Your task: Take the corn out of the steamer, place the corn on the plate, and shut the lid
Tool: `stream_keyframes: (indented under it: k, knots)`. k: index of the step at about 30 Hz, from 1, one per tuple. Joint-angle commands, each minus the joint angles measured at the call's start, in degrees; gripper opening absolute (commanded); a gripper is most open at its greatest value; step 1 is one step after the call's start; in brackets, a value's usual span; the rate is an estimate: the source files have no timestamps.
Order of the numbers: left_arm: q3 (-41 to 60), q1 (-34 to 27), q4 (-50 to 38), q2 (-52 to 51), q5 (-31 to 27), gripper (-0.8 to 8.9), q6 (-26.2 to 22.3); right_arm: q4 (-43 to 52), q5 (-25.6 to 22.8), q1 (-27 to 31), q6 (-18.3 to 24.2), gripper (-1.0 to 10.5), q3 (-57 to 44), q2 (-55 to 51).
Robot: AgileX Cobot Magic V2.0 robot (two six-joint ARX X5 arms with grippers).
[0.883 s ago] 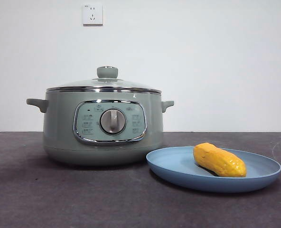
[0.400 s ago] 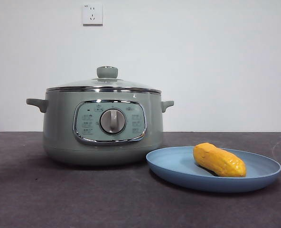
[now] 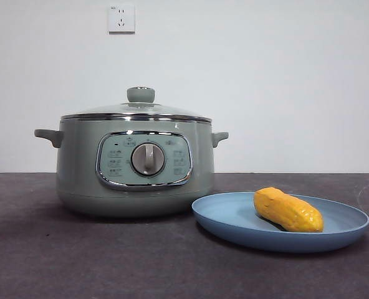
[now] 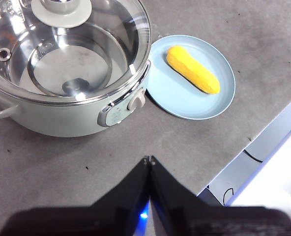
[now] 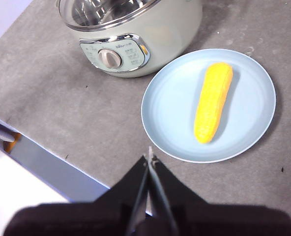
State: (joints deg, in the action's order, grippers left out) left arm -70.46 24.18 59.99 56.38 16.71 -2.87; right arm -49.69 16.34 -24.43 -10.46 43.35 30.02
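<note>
The sage-green steamer (image 3: 134,168) stands at the left of the table with its glass lid (image 3: 138,110) seated on the rim and the green knob on top. To its right, the yellow corn (image 3: 288,210) lies on the light-blue plate (image 3: 234,218). The left wrist view looks down on the steamer (image 4: 72,118), lid (image 4: 67,44), plate (image 4: 185,98) and corn (image 4: 192,69); my left gripper (image 4: 149,159) hangs shut and empty, high above the table in front of the steamer. My right gripper (image 5: 149,157) is shut and empty, raised near the plate (image 5: 170,108) holding the corn (image 5: 212,101).
The table is dark grey felt. Its front edge (image 4: 244,162) shows in both wrist views, with white frame parts beyond. A wall socket (image 3: 121,18) sits on the white wall behind the steamer.
</note>
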Motion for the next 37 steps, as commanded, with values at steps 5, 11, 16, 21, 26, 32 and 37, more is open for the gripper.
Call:
stream_keyframes:
  k: [5, 11, 16, 21, 26, 32, 37]
  knots:
    - [0.5, 0.6, -3.4, -0.1, -0.5, -0.04, -1.2, 0.2, -0.2, -0.1, 0.4, 0.0, -0.3, 0.0]
    - [1.4, -3.7, -18.7, -3.3, -5.1, -0.03, -11.0, 0.2, -0.2, -0.1, 0.4, 0.0, -0.3, 0.0]
    - [8.8, -10.6, -37.2, -10.0, -4.4, -0.03, -12.1, 0.2, -0.2, -0.1, 0.4, 0.0, -0.3, 0.0]
    - [25.3, -16.9, -52.5, -21.2, -6.4, -0.03, -11.8, 0.2, -0.2, -0.1, 0.4, 0.0, -0.3, 0.0]
    - [41.5, -20.0, -56.7, -32.0, -12.2, -0.03, -10.5, 0.2, -0.2, -0.1, 0.4, 0.0, -0.3, 0.0]
    - [55.4, -22.4, -58.6, -41.7, -15.8, -0.03, -6.9, 0.2, -0.2, -0.1, 0.4, 0.0, -0.3, 0.0]
    - [63.4, -23.1, -58.7, -47.2, -16.7, -0.03, -4.6, 0.2, -0.2, -0.1, 0.4, 0.0, -0.3, 0.0]
